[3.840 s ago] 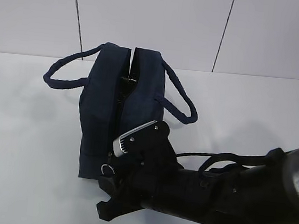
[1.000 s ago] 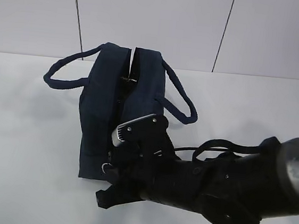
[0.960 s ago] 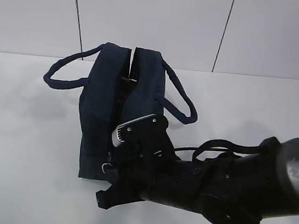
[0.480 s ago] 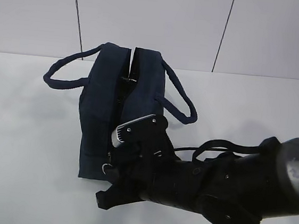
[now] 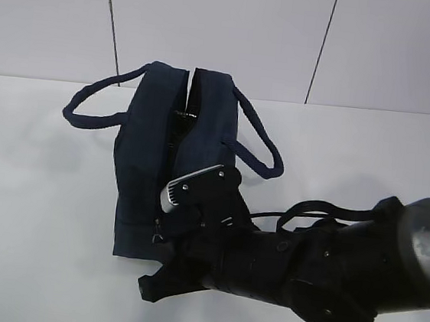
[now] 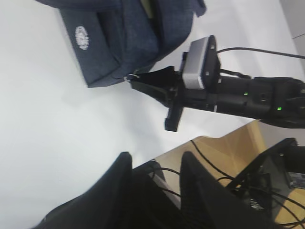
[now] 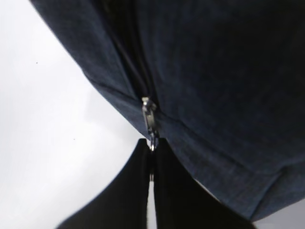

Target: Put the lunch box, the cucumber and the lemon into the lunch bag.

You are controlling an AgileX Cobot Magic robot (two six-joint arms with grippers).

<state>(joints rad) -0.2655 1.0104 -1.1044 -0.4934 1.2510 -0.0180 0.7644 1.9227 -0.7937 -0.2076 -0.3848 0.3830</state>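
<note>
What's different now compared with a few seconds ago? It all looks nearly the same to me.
The right gripper stayed at the near end of the lunch bag, and its fingers closed on the zipper's ring pull. That ring hung free in front of the bag before; now it is pinched between them. The bag, its handles and the partly open top stayed as they were.
</note>
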